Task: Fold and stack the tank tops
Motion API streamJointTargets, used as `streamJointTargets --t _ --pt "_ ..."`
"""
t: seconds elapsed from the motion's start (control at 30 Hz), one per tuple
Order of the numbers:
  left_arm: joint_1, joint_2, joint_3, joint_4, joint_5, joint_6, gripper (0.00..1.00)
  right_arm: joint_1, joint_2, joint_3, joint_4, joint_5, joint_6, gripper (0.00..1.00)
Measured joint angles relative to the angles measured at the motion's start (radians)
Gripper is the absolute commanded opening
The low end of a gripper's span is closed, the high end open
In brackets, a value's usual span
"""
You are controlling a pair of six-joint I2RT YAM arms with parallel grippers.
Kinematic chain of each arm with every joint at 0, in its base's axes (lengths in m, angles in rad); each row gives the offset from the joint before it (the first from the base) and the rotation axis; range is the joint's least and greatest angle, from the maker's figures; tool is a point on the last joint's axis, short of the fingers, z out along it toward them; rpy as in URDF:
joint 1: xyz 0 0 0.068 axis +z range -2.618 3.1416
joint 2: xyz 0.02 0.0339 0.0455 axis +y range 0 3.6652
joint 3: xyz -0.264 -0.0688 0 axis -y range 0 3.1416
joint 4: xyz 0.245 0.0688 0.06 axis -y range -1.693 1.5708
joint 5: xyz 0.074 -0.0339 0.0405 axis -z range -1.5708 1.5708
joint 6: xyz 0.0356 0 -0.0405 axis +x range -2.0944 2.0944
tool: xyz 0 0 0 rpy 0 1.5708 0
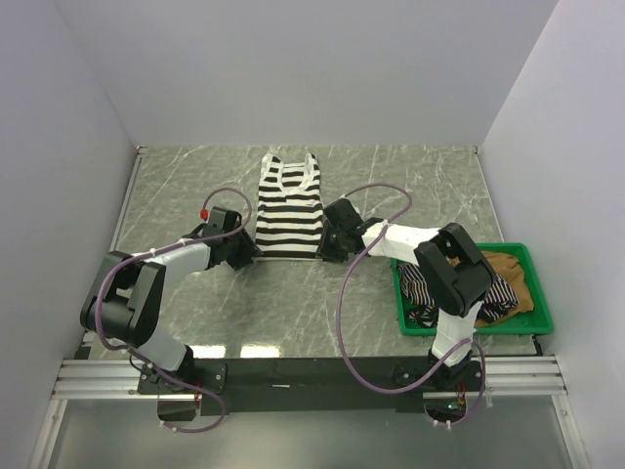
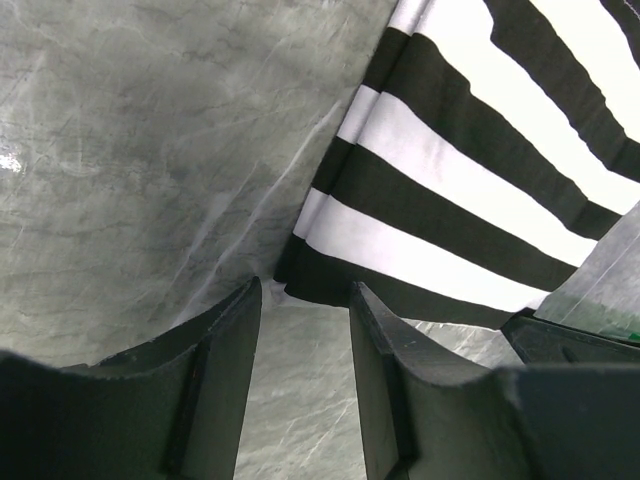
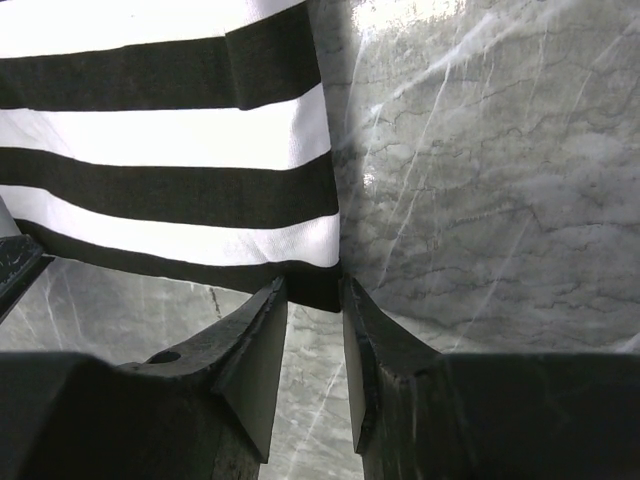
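The black-and-white striped tank top (image 1: 290,210) lies flat mid-table, straps at the far end. My left gripper (image 1: 246,252) sits low at its near left hem corner. In the left wrist view the gripper (image 2: 305,285) is open, and the striped top's (image 2: 450,190) corner lies just past its fingertips. My right gripper (image 1: 332,239) is at the near right hem corner. In the right wrist view the gripper (image 3: 312,283) stands open, with the striped top's (image 3: 160,135) black hem corner between the tips. The pinstriped top (image 1: 420,288) and the tan-brown top (image 1: 503,269) lie bunched in the tray.
A green plastic tray (image 1: 518,249) stands at the right near edge of the marbled table. White walls close in the far side and both sides. Purple cables loop from both arms over the table.
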Motion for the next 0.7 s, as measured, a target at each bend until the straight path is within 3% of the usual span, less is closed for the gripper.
streamJointTargets --t 0.2,0.3,0.33,0.37,0.4,0.47,0.7 --pt "0.0 0.017 0.014 -0.005 -0.002 0.001 0.39 0.001 0.0 0.0 0.0 0.003 0.0 0.32" --pt "0.0 0.032 0.023 -0.002 -0.005 0.004 0.29 0.001 0.003 0.0 0.0 0.015 -0.001 0.23" --pt "0.0 0.037 0.023 -0.001 -0.008 0.008 0.25 0.001 0.003 0.0 0.0 0.019 -0.002 0.11" --pt "0.0 0.04 0.024 0.001 -0.008 0.01 0.16 0.001 0.005 0.0 0.0 0.024 -0.007 0.06" --pt "0.0 0.046 0.027 0.002 -0.009 0.012 0.13 0.001 0.006 0.0 0.0 0.026 -0.01 0.01" --pt "-0.005 0.057 0.034 0.009 -0.008 0.016 0.02 0.001 0.006 0.0 0.002 0.029 -0.017 0.0" --pt "-0.042 0.037 0.015 0.028 -0.031 0.017 0.01 0.006 -0.008 -0.016 0.008 0.047 -0.06 0.0"
